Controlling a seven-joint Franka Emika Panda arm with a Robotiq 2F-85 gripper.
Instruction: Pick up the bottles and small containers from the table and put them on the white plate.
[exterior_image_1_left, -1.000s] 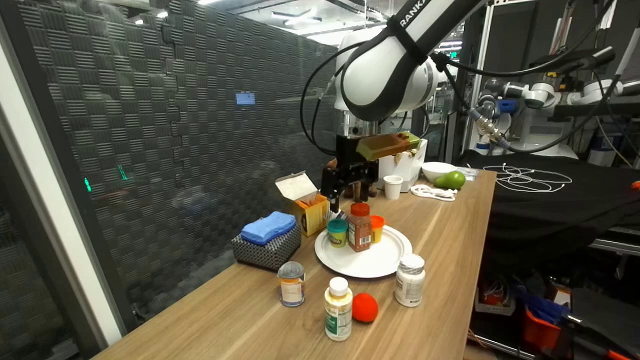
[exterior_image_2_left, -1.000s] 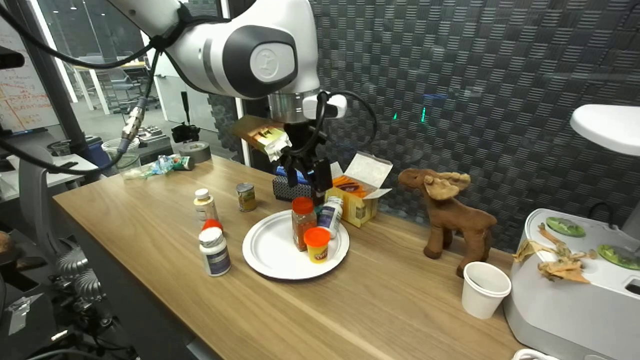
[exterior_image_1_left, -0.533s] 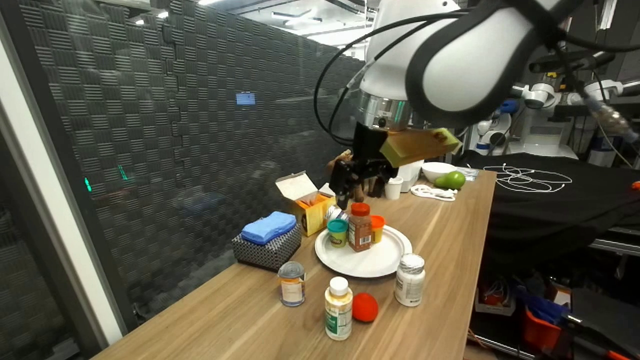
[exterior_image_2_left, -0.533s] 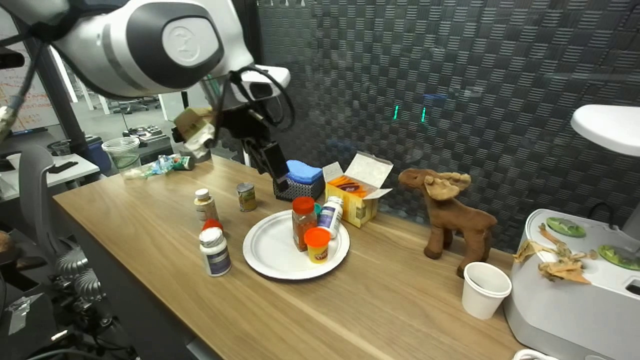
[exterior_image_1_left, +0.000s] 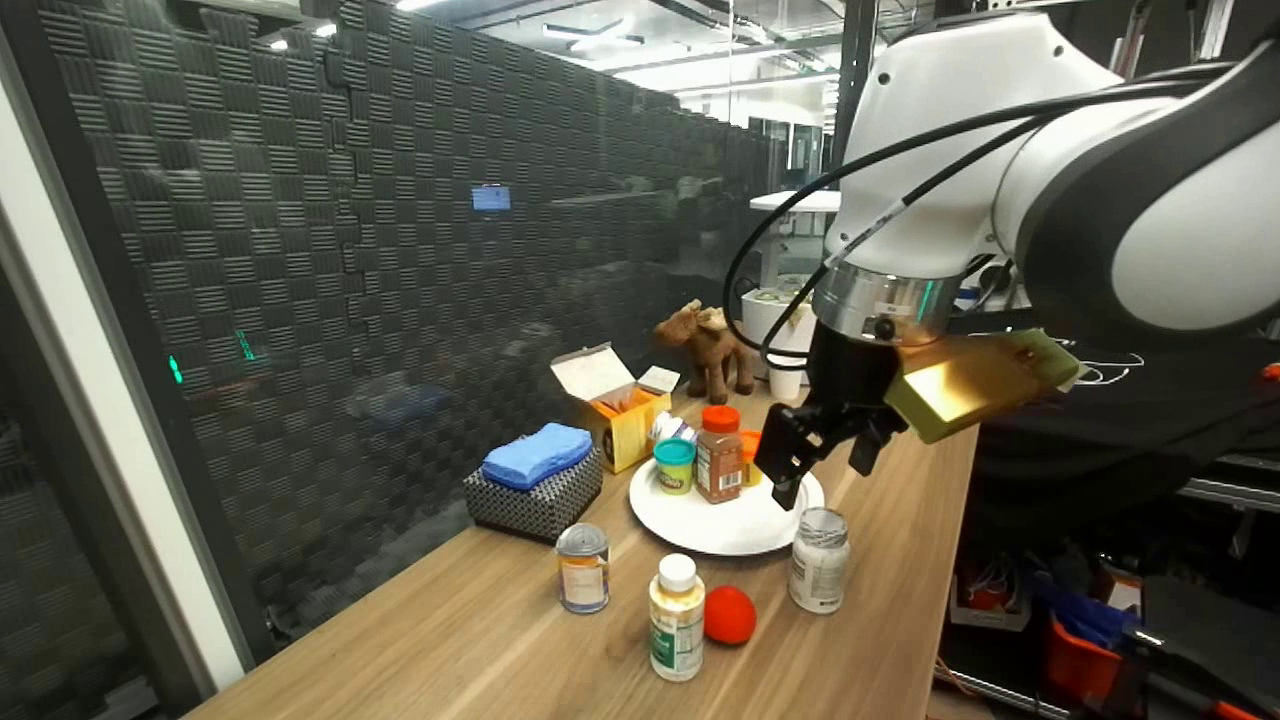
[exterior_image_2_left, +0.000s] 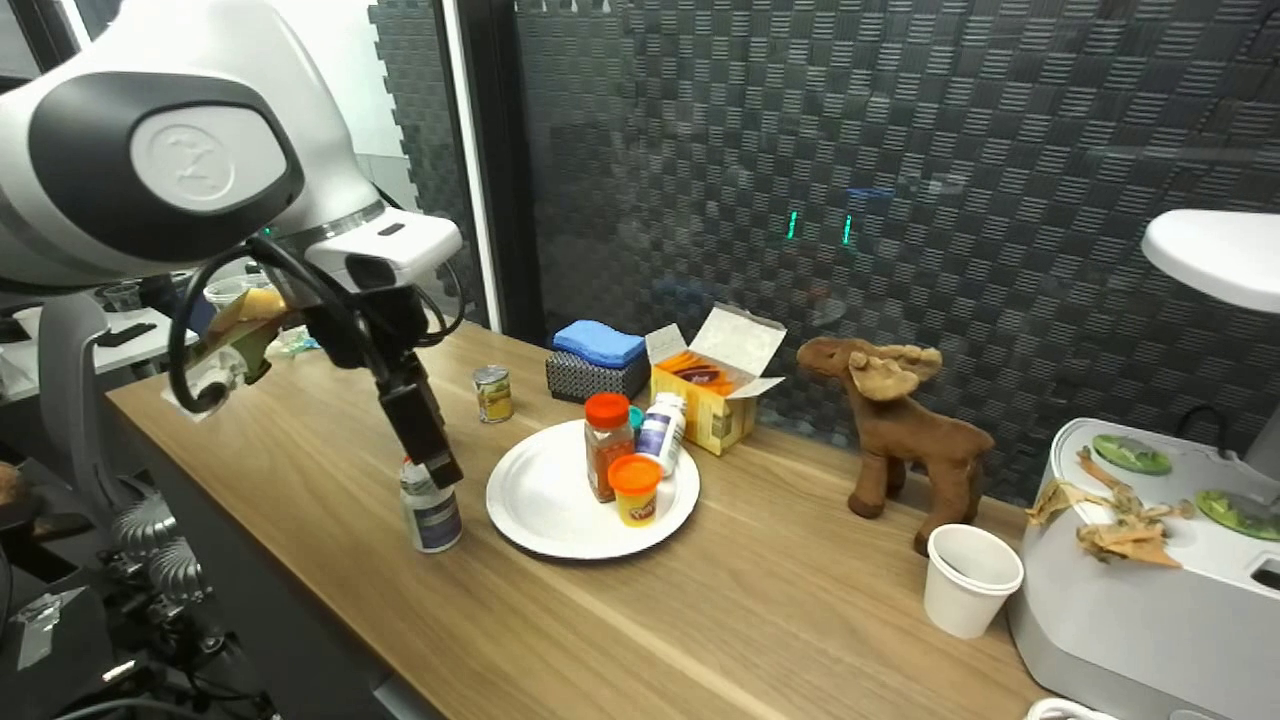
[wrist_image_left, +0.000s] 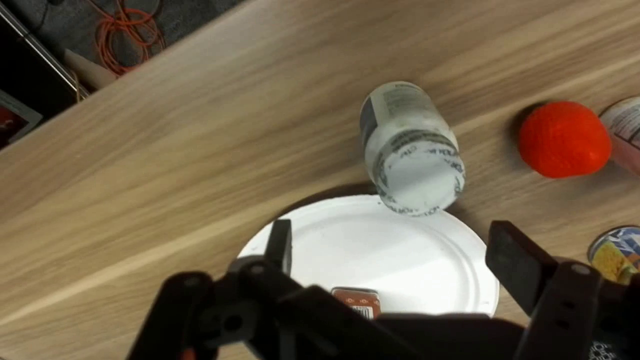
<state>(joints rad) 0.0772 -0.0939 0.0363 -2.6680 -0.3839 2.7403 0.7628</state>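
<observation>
My gripper (exterior_image_1_left: 825, 480) is open and empty, above the plate's edge close to a white bottle (exterior_image_1_left: 820, 570). In the wrist view that bottle (wrist_image_left: 407, 120) stands upright beyond my spread fingers, apart from them. The white plate (exterior_image_1_left: 715, 530) bears a red-capped spice bottle (exterior_image_2_left: 607, 450), an orange-lidded tub (exterior_image_2_left: 637, 495), a teal-lidded tub (exterior_image_1_left: 675, 470) and a tilted white bottle (exterior_image_2_left: 660, 435). On the table (exterior_image_1_left: 480, 640) stand a white-capped bottle with a green label (exterior_image_1_left: 678, 625) and a short silvery can (exterior_image_1_left: 583, 575). The green-label bottle is hidden behind my gripper in an exterior view.
A red ball (exterior_image_1_left: 730, 615) lies between the two standing bottles. A blue cloth (exterior_image_2_left: 600, 343) on a dark patterned box and an open yellow carton (exterior_image_2_left: 715, 415) stand behind the plate. A toy moose (exterior_image_2_left: 900, 430) and white cups (exterior_image_2_left: 968, 590) are farther along.
My gripper has moved away from the tilted bottle on the plate, across towards the white bottle by the plate, at about the same height. The bottles, tubs and can have not visibly moved.
</observation>
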